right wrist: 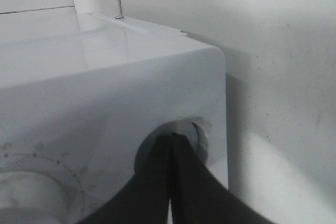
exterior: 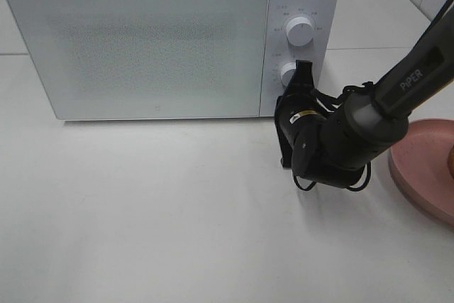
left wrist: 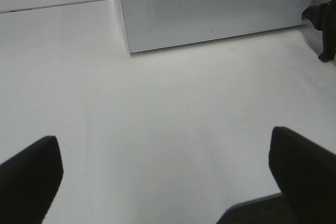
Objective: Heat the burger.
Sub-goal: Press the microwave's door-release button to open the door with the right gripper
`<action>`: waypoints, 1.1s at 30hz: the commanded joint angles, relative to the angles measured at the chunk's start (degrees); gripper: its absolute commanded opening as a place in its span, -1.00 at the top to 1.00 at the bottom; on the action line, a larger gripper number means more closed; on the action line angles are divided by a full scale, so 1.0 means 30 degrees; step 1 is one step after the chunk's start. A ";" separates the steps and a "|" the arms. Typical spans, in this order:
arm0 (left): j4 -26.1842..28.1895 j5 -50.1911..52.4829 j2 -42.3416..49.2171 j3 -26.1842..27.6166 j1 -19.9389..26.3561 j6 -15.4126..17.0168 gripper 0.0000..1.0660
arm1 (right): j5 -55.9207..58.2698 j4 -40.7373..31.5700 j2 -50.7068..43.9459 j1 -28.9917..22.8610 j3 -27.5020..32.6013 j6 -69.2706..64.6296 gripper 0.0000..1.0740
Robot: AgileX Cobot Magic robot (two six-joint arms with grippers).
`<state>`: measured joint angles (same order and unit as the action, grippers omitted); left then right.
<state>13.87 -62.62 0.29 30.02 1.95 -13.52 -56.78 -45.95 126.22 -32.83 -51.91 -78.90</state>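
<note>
burger: not in view. microwave [exterior: 142, 47] shut, interior hidden; brown sliver over pink plate [exterior: 425, 168] at right edge unidentifiable. judged soft, light, loosely stacked: grip low on its sides, gently. right gripper [exterior: 303, 69] clenched, tips at lower knob [exterior: 286, 72]. left gripper [left wrist: 165, 140] spread, empty. near table [exterior: 142, 211] offers room; plate rim crowds the right.

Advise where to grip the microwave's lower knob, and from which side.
Grip the lower knob across its round rim, coming straight at the front of the microwave. It's a short cylinder standing proud of that panel, so only its sides give hold. The right gripper is at it with jaws shut; likely open them first.
</note>
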 commanded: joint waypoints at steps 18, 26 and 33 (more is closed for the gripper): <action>0.0038 0.0153 0.0344 -0.0038 -0.0057 0.0153 -0.88 | -0.1280 0.0936 0.0649 0.0688 -0.2158 0.0879 0.98; 0.0038 0.0153 0.0344 -0.0038 -0.0057 0.0153 -0.88 | -0.1108 0.0516 0.0267 0.0420 -0.1757 0.1012 0.98; 0.0038 0.0153 0.0344 -0.0038 -0.0057 0.0153 -0.88 | -0.0076 -0.0267 0.0134 -0.0286 -0.1738 0.1031 0.97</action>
<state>13.87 -62.62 0.29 30.02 1.95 -13.52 -54.43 -51.17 126.51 -33.98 -54.20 -75.57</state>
